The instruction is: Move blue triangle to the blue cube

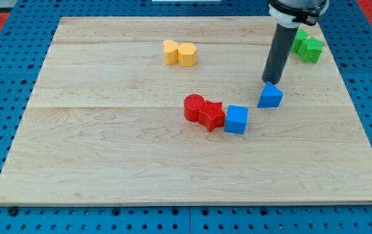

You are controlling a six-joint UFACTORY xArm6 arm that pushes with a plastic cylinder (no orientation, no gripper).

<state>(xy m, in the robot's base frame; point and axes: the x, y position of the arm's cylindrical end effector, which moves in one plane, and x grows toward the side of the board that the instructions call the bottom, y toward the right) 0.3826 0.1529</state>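
The blue triangle [271, 95] lies right of the board's centre. The blue cube [236, 119] sits a short way to its lower left, with a small gap between them. My tip [268, 81] stands at the triangle's upper edge, touching or nearly touching it on the side away from the cube. The dark rod rises from there toward the view's top.
A red cylinder [193, 106] and a red star-like block [211, 116] sit against the blue cube's left side. Two yellow blocks [180, 52] lie near the top centre. Two green blocks [309, 45] lie at the top right, partly behind the rod. The wooden board [108, 162] rests on a blue pegboard.
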